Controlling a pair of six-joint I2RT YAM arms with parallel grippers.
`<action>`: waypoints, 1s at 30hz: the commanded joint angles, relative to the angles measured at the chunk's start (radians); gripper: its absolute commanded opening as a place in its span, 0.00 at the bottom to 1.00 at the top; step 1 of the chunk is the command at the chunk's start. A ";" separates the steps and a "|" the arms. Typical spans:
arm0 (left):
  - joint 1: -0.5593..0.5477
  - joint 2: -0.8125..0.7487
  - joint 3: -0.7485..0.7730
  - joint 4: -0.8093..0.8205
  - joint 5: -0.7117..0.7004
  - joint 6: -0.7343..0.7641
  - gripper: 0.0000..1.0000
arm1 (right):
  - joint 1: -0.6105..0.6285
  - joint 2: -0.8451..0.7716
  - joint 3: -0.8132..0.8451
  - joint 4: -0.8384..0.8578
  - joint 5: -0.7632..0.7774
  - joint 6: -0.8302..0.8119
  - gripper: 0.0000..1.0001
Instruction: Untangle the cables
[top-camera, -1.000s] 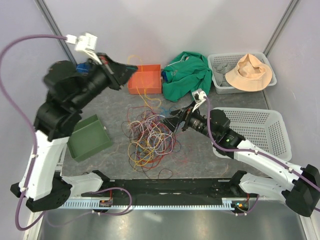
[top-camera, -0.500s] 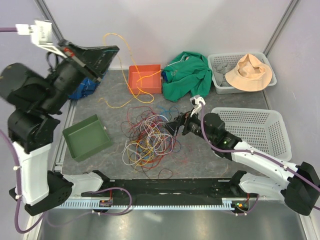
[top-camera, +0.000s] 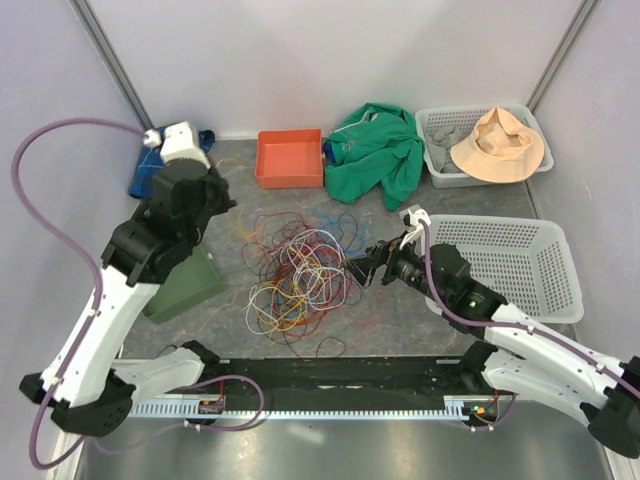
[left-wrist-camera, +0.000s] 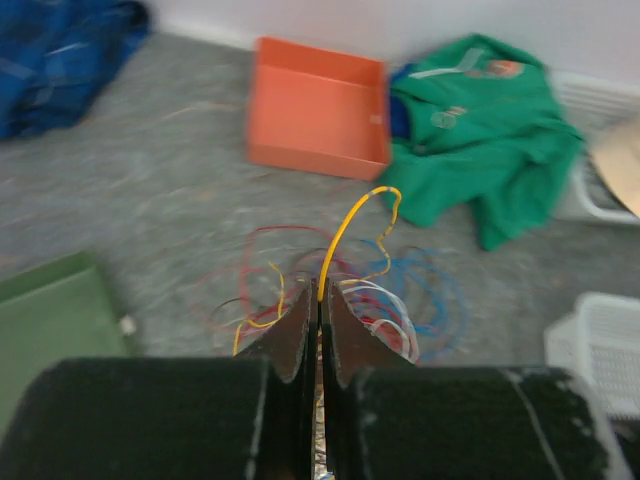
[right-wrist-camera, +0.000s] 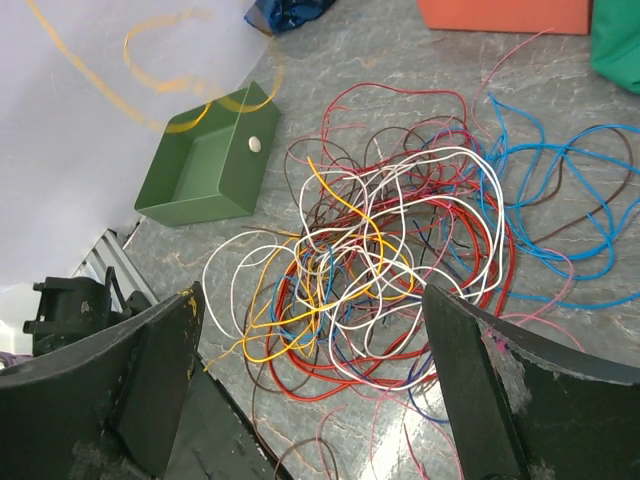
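Note:
The cables (top-camera: 300, 272) lie in a loose tangle of red, white, yellow, blue and brown wires on the grey table. My left gripper (top-camera: 222, 197) is above the table, left of the tangle. In the left wrist view it (left-wrist-camera: 320, 288) is shut on a yellow cable (left-wrist-camera: 345, 225) that curls up ahead of the jaws. My right gripper (top-camera: 358, 268) is at the right edge of the tangle. In the right wrist view it (right-wrist-camera: 312, 293) is open and empty above the tangle (right-wrist-camera: 385, 280), its fingers (right-wrist-camera: 165, 370) wide apart.
A green tray (top-camera: 190, 285) sits partly under my left arm. An orange tray (top-camera: 290, 158), a green cloth (top-camera: 380, 145) and a blue cloth (top-camera: 138, 178) are at the back. A hat (top-camera: 497, 143) lies in a back basket. A white basket (top-camera: 520, 265) stands right.
My left arm swung up high, pulling a yellow cable out of the tangle, then came down over the green tray with the cable still held. My right gripper drew back slightly to the right.

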 joint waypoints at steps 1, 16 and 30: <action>0.030 -0.145 -0.098 -0.111 -0.316 -0.175 0.02 | 0.003 -0.067 -0.017 -0.051 0.027 -0.013 0.98; 0.345 -0.199 -0.325 -0.266 -0.330 -0.388 0.02 | 0.002 -0.072 -0.069 -0.004 -0.029 0.021 0.98; 0.731 -0.153 -0.486 -0.116 -0.020 -0.288 0.02 | 0.003 -0.110 -0.117 0.004 -0.031 0.018 0.98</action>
